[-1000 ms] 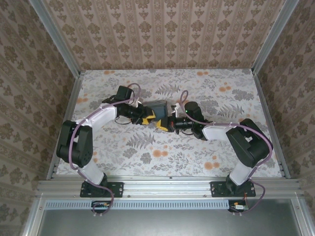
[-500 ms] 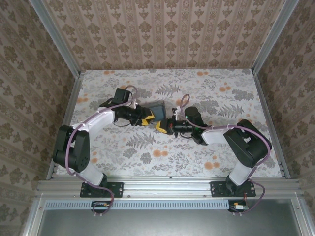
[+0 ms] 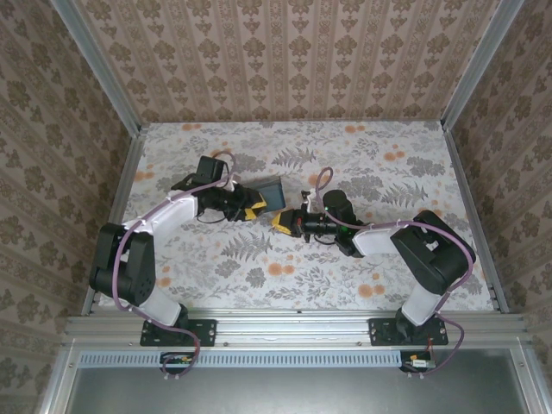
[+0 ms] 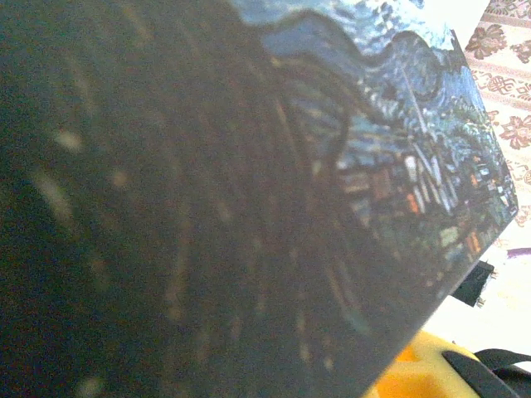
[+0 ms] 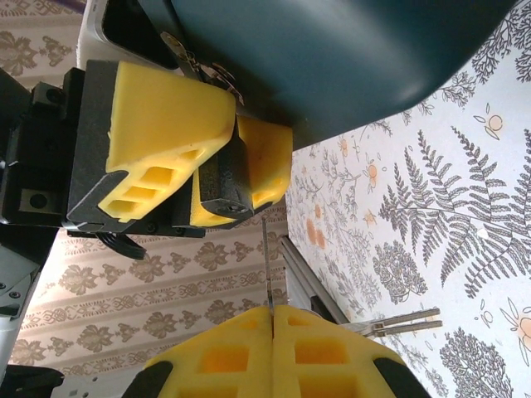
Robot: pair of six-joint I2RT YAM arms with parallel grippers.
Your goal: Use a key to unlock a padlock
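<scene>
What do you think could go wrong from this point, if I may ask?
The key stands thin and edge-on in the right gripper, apart from the black padlock held by the left gripper; it may twist or slip on contact. The padlock seems gripped by its sides, so a push could pivot it.

I had both arms bent inward, meeting at the centre of the top view. The left gripper (image 3: pixel 256 210) sat just upper left of the right gripper (image 3: pixel 281 222). The right's yellow pads (image 5: pixel 224 356) were pressed flush together. How far the left's jaws were closed I couldn't tell.
</scene>
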